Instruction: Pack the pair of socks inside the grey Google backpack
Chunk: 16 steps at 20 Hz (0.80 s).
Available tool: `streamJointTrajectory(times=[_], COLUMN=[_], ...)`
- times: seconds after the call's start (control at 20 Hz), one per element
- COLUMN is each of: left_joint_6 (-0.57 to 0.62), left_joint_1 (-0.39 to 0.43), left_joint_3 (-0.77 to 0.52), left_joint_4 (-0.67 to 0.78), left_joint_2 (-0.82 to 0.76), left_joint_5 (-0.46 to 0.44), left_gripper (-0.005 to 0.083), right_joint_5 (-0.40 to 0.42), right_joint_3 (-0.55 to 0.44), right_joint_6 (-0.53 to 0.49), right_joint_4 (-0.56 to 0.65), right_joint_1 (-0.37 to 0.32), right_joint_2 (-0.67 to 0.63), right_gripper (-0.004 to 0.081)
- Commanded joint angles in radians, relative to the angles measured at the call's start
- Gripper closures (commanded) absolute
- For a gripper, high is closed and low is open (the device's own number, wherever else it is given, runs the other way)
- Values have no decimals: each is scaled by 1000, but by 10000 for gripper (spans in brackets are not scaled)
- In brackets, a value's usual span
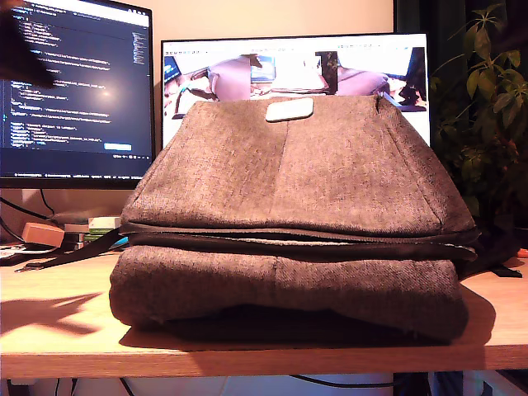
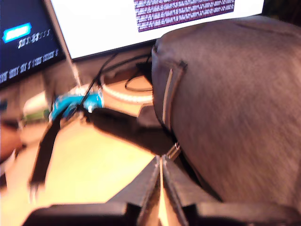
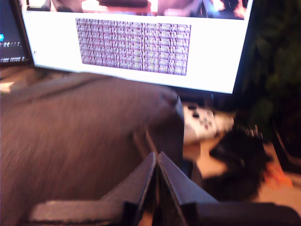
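Note:
The grey Google backpack [image 1: 289, 173] lies on the wooden table [image 1: 58, 330] and fills the middle of the exterior view, with its pale patch [image 1: 289, 109] on top and its black zipper band [image 1: 289, 241] across the front. My first gripper [image 2: 161, 162] is shut, its tips beside the backpack's side [image 2: 235, 108] and close to a small metal zipper pull [image 2: 173, 151]. My second gripper [image 3: 157, 157] is also shut and hangs over the backpack's other end [image 3: 84, 136]. Nothing shows between either pair of fingers. The pair of socks is out of view.
Two monitors [image 1: 74, 82] stand behind the backpack and a plant [image 1: 487, 99] fills the exterior view's right. A black strap [image 2: 44, 150] trails on the table near a blue item [image 2: 77, 103]. A white controller [image 3: 202, 120] and a black object [image 3: 240, 150] lie past the backpack.

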Motion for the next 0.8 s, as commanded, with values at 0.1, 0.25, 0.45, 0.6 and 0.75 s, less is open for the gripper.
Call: streamJointTrajectory(times=[0.1, 0.25, 0.45, 0.6, 0.75], left_joint_6=[-120, -114, -118, -118, -118], left_joint_1=[3, 3, 3, 3, 3], left_joint_3=[-66, -66, -66, -66, -66], left_joint_4=[-48, -74, -116, -158, -212], left_joint_2=[-165, -241, -281, -280, -279], left_joint_5=[-12, -19, -19, -19, -19], left_gripper=[797, 797, 797, 797, 797], right_joint_5=[29, 28, 26, 26, 26], right_joint_3=[-29, -29, -29, -29, -29], right_joint_6=[-4, -3, -4, -4, -4], right_joint_4=[-104, -166, -247, -322, -404], right_joint_1=[-3, -3, -3, -2, -2], right_joint_2=[-148, -229, -248, -248, -248], right_gripper=[783, 783, 783, 783, 783])
